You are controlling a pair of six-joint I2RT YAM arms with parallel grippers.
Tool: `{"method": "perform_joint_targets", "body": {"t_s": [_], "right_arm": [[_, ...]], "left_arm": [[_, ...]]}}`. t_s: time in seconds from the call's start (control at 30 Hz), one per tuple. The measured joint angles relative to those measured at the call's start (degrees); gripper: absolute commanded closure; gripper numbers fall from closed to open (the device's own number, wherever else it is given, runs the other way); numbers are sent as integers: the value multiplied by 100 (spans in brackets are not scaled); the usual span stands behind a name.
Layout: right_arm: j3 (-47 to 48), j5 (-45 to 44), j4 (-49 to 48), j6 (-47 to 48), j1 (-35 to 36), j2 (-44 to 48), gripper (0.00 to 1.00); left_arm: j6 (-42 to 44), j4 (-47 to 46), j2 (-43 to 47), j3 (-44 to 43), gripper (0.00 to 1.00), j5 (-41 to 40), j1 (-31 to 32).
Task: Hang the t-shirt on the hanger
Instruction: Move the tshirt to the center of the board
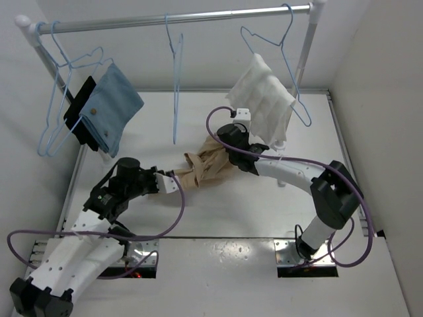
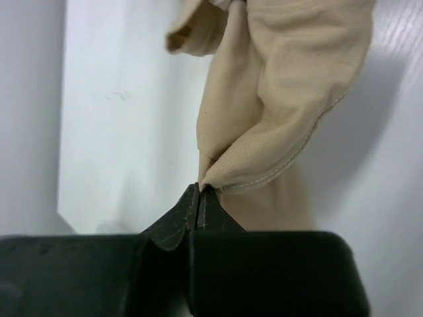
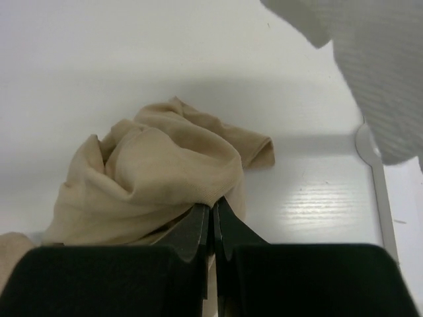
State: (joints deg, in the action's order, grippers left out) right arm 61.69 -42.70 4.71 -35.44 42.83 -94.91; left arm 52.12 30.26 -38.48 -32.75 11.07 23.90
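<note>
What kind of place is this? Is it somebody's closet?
Probably a robot lab made to look like a small closet, not a home. A clothes rail with a bare blue hanger stands over a white table, and a robot's left gripper and right gripper both pinch a tan t-shirt.

A metal rail [image 1: 178,20] spans the far side of the white table [image 1: 218,218]. At its left end, a folded blue cloth [image 1: 117,105] hangs on light-blue wire hangers [image 1: 51,129], beside a black item [image 1: 79,109]. Toward the right, a white textured cloth [image 1: 264,99] drapes another hanger [image 1: 297,86].
</note>
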Motion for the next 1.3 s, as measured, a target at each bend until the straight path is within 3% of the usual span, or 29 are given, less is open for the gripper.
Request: {"method": "perform_joint_targets", "body": {"t_s": [0.17, 0.23, 0.27, 0.3, 0.37, 0.4, 0.47, 0.53, 0.67, 0.9, 1.03, 1.13, 1.3], "right_arm": [[122, 0, -111, 7, -15, -33, 100], [409, 111, 22, 11, -35, -227, 97], [551, 177, 114, 7, -39, -352, 76], [647, 240, 201, -24, -39, -452, 62], [640, 345, 365, -20, -42, -564, 26], [544, 363, 431, -17, -42, -560, 21], [249, 348, 551, 11, -35, -435, 15], [0, 321, 758, 61, -20, -229, 13], [-243, 511, 699, 538, 85, 328, 20], [-389, 2682, -186, 2184, 807, 658, 29], [-461, 3698, -361, 2695, 1172, 264, 27], [-466, 3832, -516, 2907, 1307, -232, 25], [308, 3602, -592, 3139, 1384, -1394, 27]], "left_arm": [[695, 828, 280, -595, 100, 614, -216], [979, 1178, 446, -590, 93, 1091, -214], [1091, 1327, 494, -560, 83, 1364, -212], [1185, 1456, 531, -529, 57, 1620, -212], [1314, 1727, 544, -501, 37, 2173, -212], [1351, 1845, 481, -479, 25, 2404, -210], [1447, 2124, 282, -450, 17, 2730, -210], [1578, 2376, 68, -433, 9, 2852, -210], [1401, 2437, -170, -389, 9, 2618, -210], [-1106, 841, 413, 387, 9, 1019, -245], [-1937, 44, 1292, 922, 9, -127, -299], [-2247, -343, 1764, 1099, 8, -787, -306], [-2524, -656, 1576, 1117, 8, -1296, -341]]}}
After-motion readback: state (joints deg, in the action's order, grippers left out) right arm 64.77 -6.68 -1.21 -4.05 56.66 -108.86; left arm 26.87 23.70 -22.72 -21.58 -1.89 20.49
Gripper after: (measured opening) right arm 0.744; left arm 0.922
